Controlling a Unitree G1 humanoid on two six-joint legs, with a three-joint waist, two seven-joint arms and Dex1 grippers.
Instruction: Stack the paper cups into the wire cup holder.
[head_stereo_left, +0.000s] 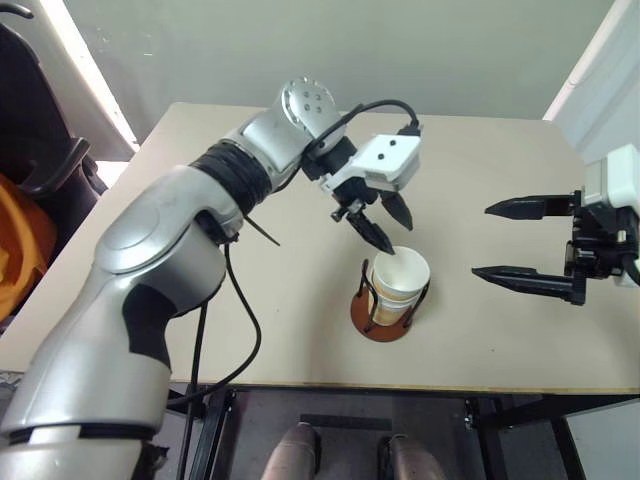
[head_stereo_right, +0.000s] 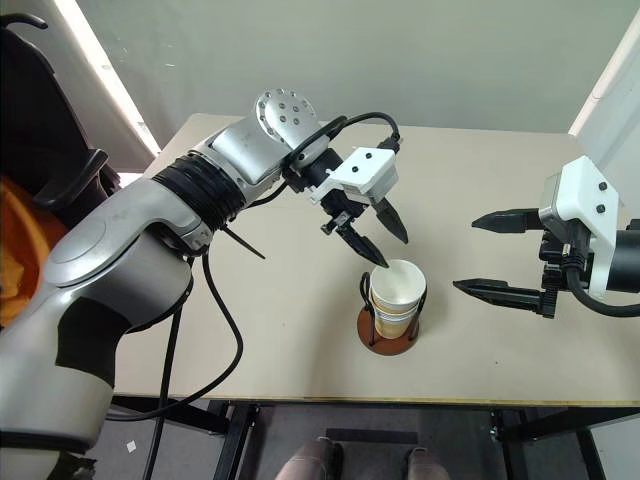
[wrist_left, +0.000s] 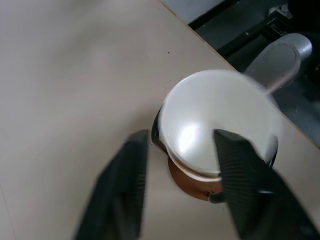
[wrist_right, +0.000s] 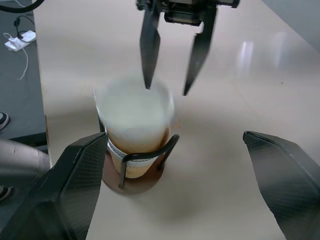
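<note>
The paper cups (head_stereo_left: 400, 278) stand nested in the wire cup holder (head_stereo_left: 385, 325) near the table's front edge. The top cup's white mouth (wrist_left: 215, 120) faces up and rides above the black wire loops (wrist_right: 150, 155). My left gripper (head_stereo_left: 401, 240) hangs just above the stack's back-left rim. It is open, with nothing between its fingers (wrist_right: 149, 50). My right gripper (head_stereo_left: 480, 240) is open and empty, level with the stack and a hand's width to its right, pointing towards it.
The tan table (head_stereo_left: 500, 150) has bare surface behind and on both sides of the holder. Its front edge runs close to the holder's base. A black chair (head_stereo_left: 40, 170) with something orange on it stands off the table's left side.
</note>
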